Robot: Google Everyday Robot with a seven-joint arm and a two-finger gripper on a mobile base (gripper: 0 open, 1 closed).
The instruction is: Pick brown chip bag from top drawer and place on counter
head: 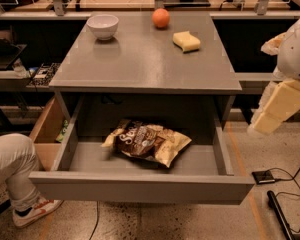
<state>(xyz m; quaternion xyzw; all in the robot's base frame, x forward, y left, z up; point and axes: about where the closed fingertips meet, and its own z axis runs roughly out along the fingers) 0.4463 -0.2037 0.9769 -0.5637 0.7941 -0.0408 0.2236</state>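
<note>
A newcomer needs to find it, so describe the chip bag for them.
Below the flat grey counter, the wide grey metal top drawer stands open, with the cream gripper hanging outside it, far right. The crinkled dark brown foil chip bag with white lettering lies alone inside the drawer, unlike the white bowl, orange fruit and yellow sponge on top.

brown chip bag (149,143) in top drawer (140,186), hand (280,106) right

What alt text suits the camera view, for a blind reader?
A chip bag lies in the open drawer under the counter, which holds a bowl, orange and sponge. The end effector hangs to the right, outside the drawer.
</note>
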